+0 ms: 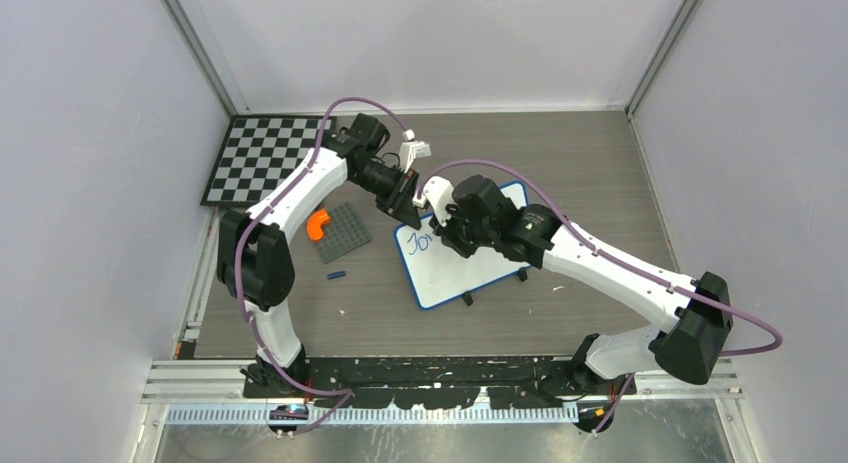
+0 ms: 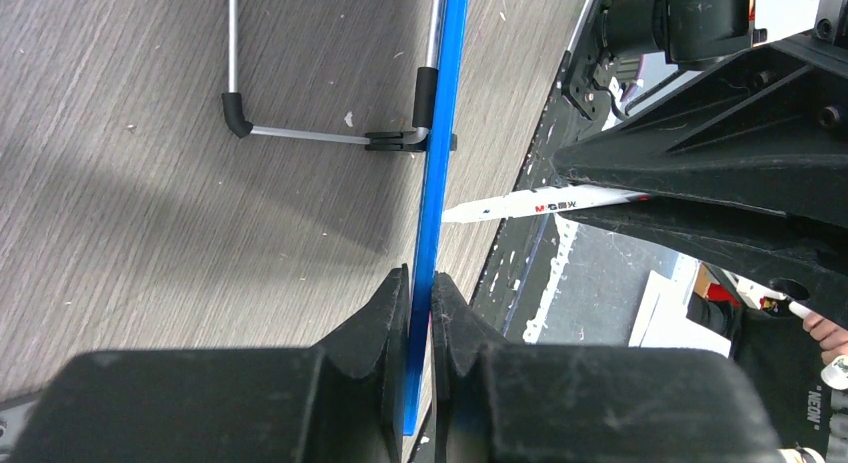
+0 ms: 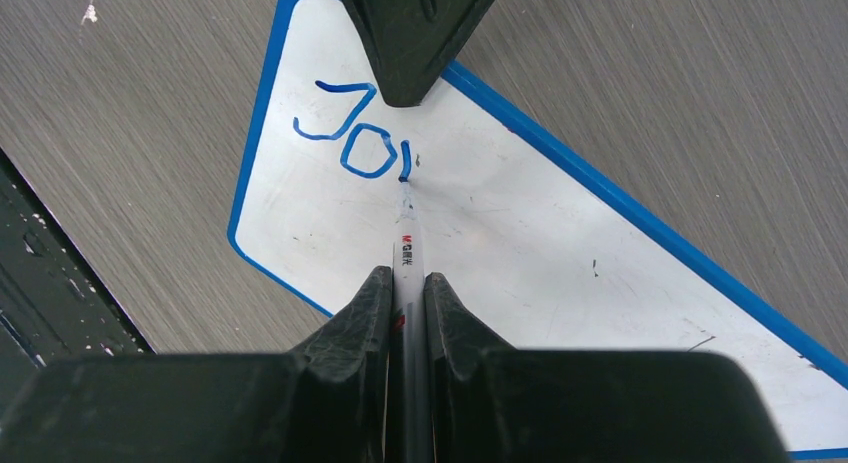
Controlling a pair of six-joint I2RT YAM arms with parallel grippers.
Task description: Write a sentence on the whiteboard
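The whiteboard (image 1: 470, 268) is propped at a slant over the table with its blue frame around it. My left gripper (image 1: 408, 211) is shut on its far-left edge; in the left wrist view the jaws (image 2: 421, 283) pinch the blue frame (image 2: 432, 183) edge-on. My right gripper (image 3: 407, 278) is shut on a white marker (image 3: 406, 245), whose tip touches the board (image 3: 520, 253). The sentence (image 3: 350, 138) reads "Jo" in blue, with a short stroke of a third letter beside it. From above, the right gripper (image 1: 447, 228) hangs over the board's upper left, just right of the writing (image 1: 420, 243).
A black-and-white checkerboard (image 1: 265, 158) lies at the back left. A grey studded plate (image 1: 345, 231) with an orange piece (image 1: 317, 223) sits left of the board. A small blue object (image 1: 336, 275) lies nearer the front. The board's wire foot (image 2: 300, 133) rests on the table.
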